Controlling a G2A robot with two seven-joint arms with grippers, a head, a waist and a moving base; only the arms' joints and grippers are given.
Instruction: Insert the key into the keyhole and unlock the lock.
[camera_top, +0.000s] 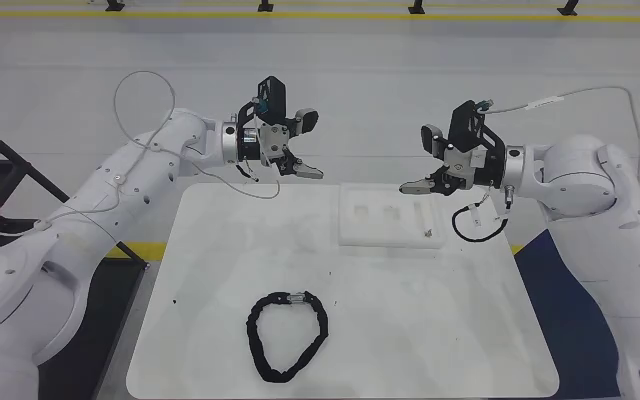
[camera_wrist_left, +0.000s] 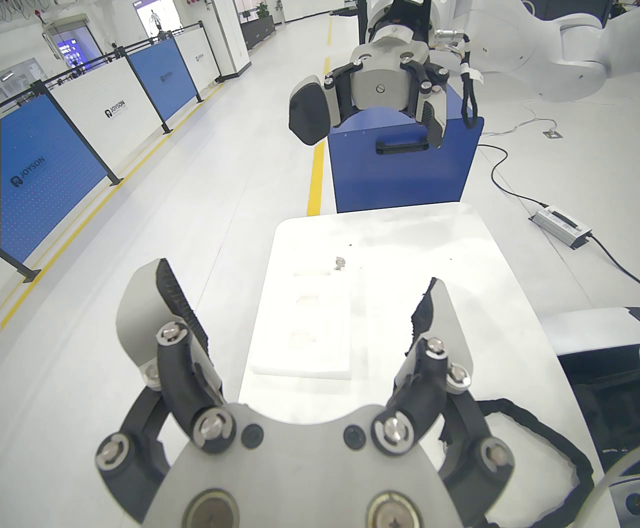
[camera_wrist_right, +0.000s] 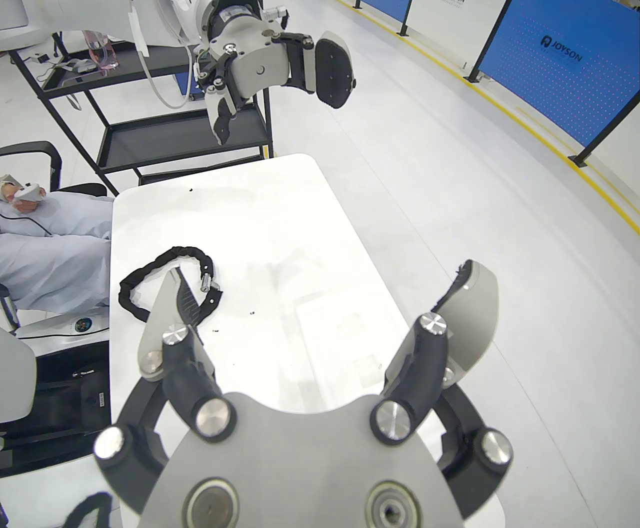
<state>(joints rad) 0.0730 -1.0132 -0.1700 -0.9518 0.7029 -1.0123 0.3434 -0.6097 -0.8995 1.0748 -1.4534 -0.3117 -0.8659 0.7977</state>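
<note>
Top view, surface: a white table (camera_top: 400, 330) with rounded corners is seen on a pale floor crossed by yellow lines.
Left end effector (camera_top: 308, 147): spread wide, nothing held, above the table's far left edge.
Right end effector (camera_top: 422, 162): spread wide, empty, above the foam block (camera_top: 385, 215).
Lock (camera_top: 288, 335): a black-sleeved chain loop with a silver cylinder, laid flat near the front.
Key (camera_top: 427, 233): small, metallic, at the foam block's right end.

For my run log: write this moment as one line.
left gripper: fingers open; right gripper: fingers open; small metal key: in white foam tray; black fabric-covered chain lock: on white table
</note>
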